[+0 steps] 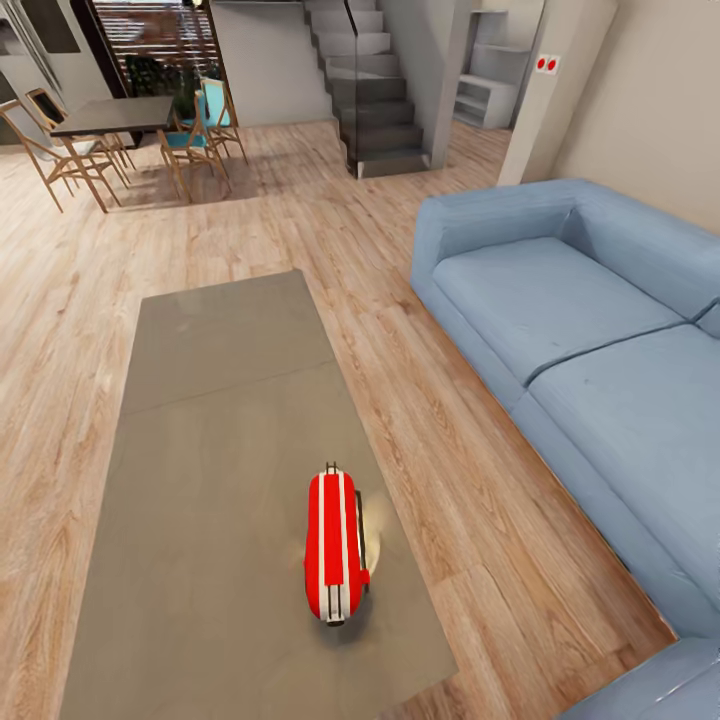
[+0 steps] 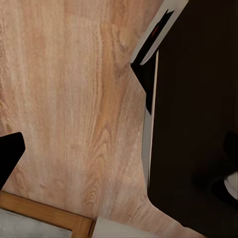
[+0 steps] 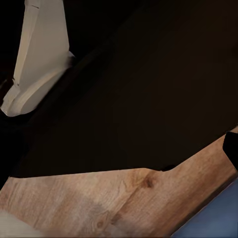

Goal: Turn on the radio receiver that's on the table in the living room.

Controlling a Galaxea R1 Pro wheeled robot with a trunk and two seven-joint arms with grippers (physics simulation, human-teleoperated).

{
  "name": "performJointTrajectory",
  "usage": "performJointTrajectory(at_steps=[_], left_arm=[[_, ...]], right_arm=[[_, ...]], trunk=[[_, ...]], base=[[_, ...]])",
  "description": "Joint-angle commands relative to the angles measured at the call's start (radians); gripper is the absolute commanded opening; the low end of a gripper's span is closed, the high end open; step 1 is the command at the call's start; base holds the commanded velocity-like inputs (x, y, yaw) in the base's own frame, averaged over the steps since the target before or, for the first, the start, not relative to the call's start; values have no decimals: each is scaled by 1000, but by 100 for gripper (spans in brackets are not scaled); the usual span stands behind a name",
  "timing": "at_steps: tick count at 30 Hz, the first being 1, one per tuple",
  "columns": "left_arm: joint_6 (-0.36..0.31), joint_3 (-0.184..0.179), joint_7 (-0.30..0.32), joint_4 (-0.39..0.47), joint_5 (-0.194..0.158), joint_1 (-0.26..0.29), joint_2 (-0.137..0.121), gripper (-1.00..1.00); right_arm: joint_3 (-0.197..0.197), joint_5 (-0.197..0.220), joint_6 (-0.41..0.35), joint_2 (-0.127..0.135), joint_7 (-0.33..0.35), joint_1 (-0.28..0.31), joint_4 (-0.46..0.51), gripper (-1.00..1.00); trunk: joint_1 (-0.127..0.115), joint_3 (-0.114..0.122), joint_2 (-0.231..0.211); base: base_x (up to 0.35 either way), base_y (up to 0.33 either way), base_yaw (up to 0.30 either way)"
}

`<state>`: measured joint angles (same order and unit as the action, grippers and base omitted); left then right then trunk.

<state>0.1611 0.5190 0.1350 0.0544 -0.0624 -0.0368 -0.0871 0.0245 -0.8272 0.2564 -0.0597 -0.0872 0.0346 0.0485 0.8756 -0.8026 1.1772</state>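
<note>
A: Surface (image 1: 220, 420) under the radio receiver (image 1: 334, 548) — smooth grey-taupe, faint sheen, soft glare just beside the radio's face.
B: Radio shell glossy red, plastic look, white stripes.
A: Floor (image 1: 420, 400) light wood planks, visible grain. Sofa (image 1: 560, 300) beside the surface: matt blue cloth.

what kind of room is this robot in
Most likely a home's open-plan living room: a big light-blue sofa beside a low grey table holding a red radio receiver, on wood plank flooring. A dining table with chairs and a staircase lie beyond.
</note>
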Motion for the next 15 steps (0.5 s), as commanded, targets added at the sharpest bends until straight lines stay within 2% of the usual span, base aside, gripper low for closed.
performJointTrajectory(at_steps=[1, 4, 6, 7, 9, 10, 12, 13, 15], left_arm=[[0, 0, 0, 0, 0, 0, 0, 100], [0, 0, 0, 0, 1, 0, 1, 100], [0, 0, 0, 0, 1, 0, 2, 100], [0, 0, 0, 0, 1, 0, 2, 100], [0, 0, 0, 0, 1, 0, 3, 100], [0, 0, 0, 0, 1, 0, 3, 100], [1, -1, 0, -1, 1, 0, 3, 100], [1, -1, 0, -1, 1, 0, 3, 100], [1, -1, 0, -1, 1, 0, 3, 100]], right_arm=[[-1, 2, 0, 0, 24, 0, 1, 100], [-6, 4, 1, -1, 95, -1, 3, 100], [-26, 7, 1, 1, 189, 0, 6, 100], [-35, 8, 1, 2, 213, 0, 7, 100], [-71, 9, 1, 5, 280, 0, 9, 100], [-101, 9, 2, 8, 322, 0, 12, 100], [-150, 10, 3, 19, 388, 0, 16, 100], [-180, 10, 8, 30, 444, -1, 19, 100], [-210, 10, 16, 44, 512, -1, 26, 100]], trunk=[[-4, 3, -7], [-15, 13, -28], [-23, 19, -42], [-27, 22, -49], [-35, 28, -63], [-38, 31, -70], [-46, 38, -84], [-50, 41, -91], [-58, 47, -105]], base=[[0, 0, 0], [0, 0, 0], [0, 0, 0], [0, 0, 0], [0, 0, 0], [0, 0, 0], [0, 0, 0], [0, 0, 0], [0, 0, 0]])
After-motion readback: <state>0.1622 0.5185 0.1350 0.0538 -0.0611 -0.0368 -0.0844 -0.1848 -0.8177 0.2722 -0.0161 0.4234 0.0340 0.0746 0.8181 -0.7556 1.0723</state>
